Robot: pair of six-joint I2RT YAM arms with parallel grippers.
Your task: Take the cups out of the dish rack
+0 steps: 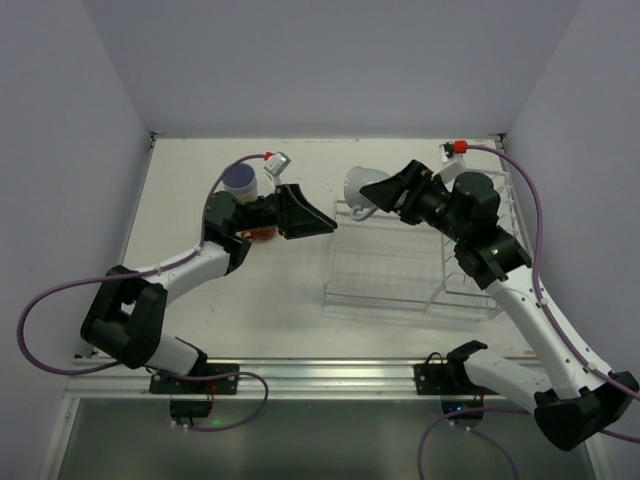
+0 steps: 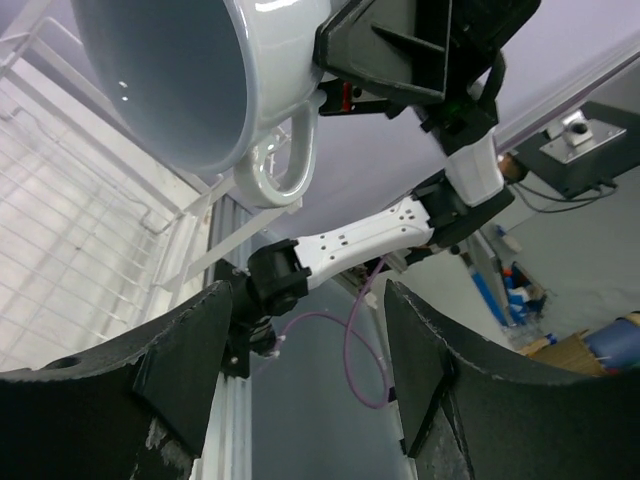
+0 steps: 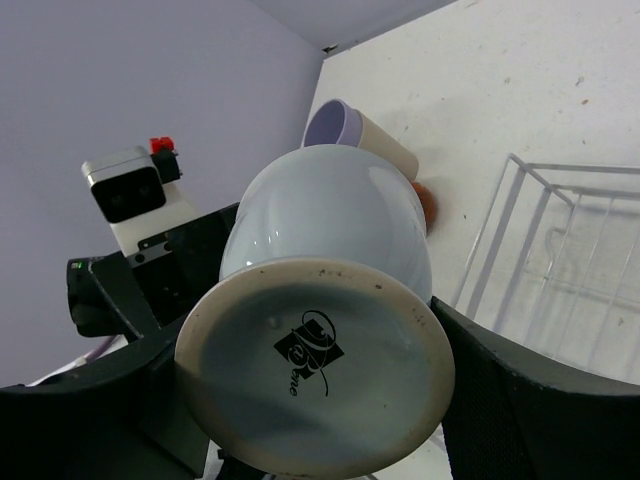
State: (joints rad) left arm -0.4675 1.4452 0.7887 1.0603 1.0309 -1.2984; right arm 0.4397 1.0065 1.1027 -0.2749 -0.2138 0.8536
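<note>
Right claw – grasping blue-grey cup | lying sideways, mouth leftward | left claw – released

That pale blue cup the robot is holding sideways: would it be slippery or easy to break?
Probably slippery: the pale blue cup has a glossy, glazed-looking wall, and the right pincer clamps it by those smooth sides. It is likely rigid and breakable if dropped, since it looks ceramic, with a matt foot ring. Its handle should keep it from rolling far.

Looked down on whole table from above-behind, filmed close from both wrists facing inward, shared blue-grey cup in all three.
</note>
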